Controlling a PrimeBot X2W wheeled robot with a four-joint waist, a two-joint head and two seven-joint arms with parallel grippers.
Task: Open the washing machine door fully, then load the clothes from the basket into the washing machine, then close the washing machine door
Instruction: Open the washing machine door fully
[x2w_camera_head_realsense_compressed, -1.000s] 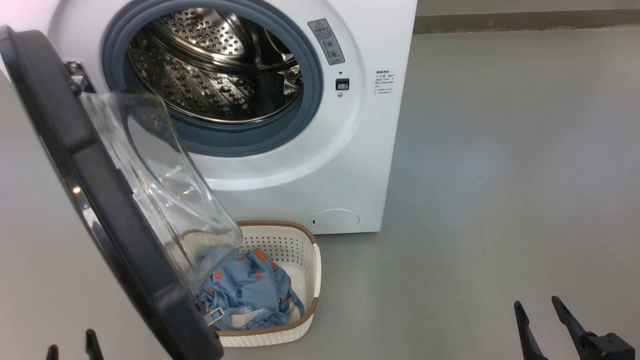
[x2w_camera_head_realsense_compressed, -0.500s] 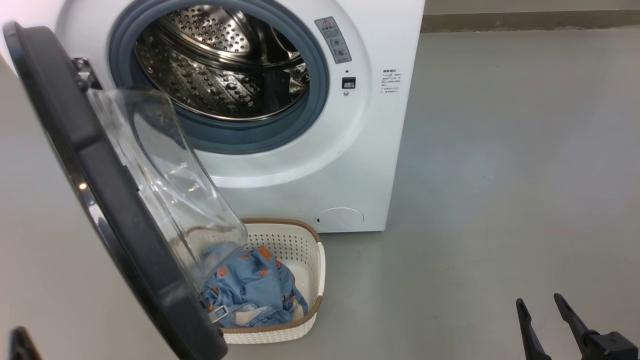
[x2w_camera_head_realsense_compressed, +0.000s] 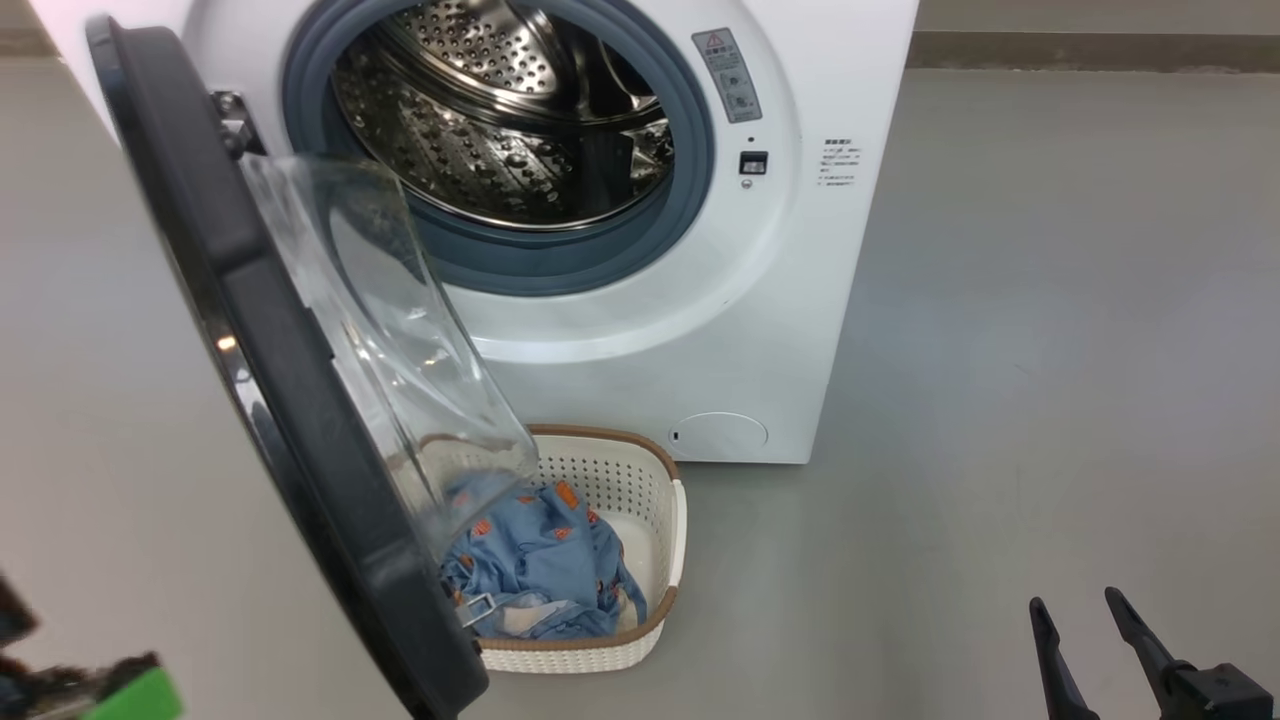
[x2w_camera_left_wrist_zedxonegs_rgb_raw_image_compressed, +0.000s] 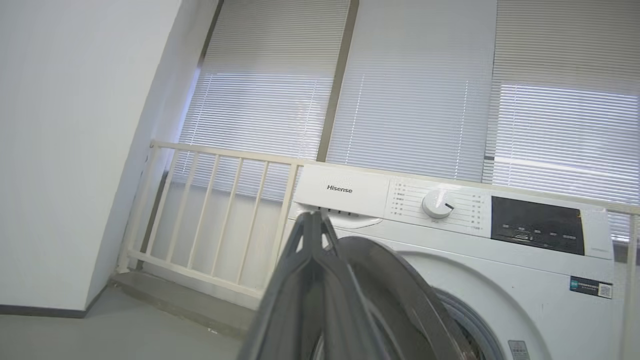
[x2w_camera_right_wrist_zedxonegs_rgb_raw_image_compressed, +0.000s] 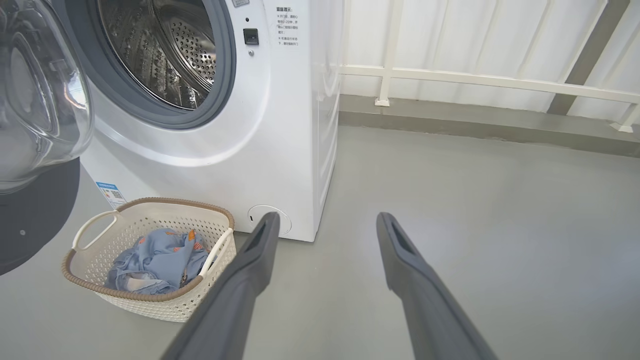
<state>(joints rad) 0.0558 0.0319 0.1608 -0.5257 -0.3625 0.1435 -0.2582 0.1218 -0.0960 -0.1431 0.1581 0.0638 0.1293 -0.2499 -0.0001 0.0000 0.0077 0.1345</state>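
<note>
The white washing machine (x2w_camera_head_realsense_compressed: 700, 340) stands with its steel drum (x2w_camera_head_realsense_compressed: 500, 120) exposed. The washing machine door (x2w_camera_head_realsense_compressed: 280, 400) is swung out toward me on the left, and its clear glass bowl (x2w_camera_head_realsense_compressed: 400, 350) hangs over the basket (x2w_camera_head_realsense_compressed: 655, 520). This cream basket with a brown rim sits on the floor against the machine and holds the light-blue clothes (x2w_camera_head_realsense_compressed: 545, 570). My right gripper (x2w_camera_head_realsense_compressed: 1075, 602) is open low at the right, far from the basket (x2w_camera_right_wrist_zedxonegs_rgb_raw_image_compressed: 165, 307) and the clothes (x2w_camera_right_wrist_zedxonegs_rgb_raw_image_compressed: 160, 257). In the left wrist view my left gripper (x2w_camera_left_wrist_zedxonegs_rgb_raw_image_compressed: 314, 220) is shut on nothing, raised beside the door's black rim (x2w_camera_left_wrist_zedxonegs_rgb_raw_image_compressed: 390, 280).
Open grey floor (x2w_camera_head_realsense_compressed: 1050, 350) spreads to the right of the machine. A white railing (x2w_camera_left_wrist_zedxonegs_rgb_raw_image_compressed: 220, 200) and a low kerb (x2w_camera_right_wrist_zedxonegs_rgb_raw_image_compressed: 475, 125) run behind it, with a white wall (x2w_camera_left_wrist_zedxonegs_rgb_raw_image_compressed: 65, 150) on the left. A blurred dark and green shape (x2w_camera_head_realsense_compressed: 110, 695) sits at the head view's lower left corner.
The head camera has shifted, so machine, door and basket sit further right. My left gripper's open fingertips have left the lower left edge and closed. The right gripper holds still.
</note>
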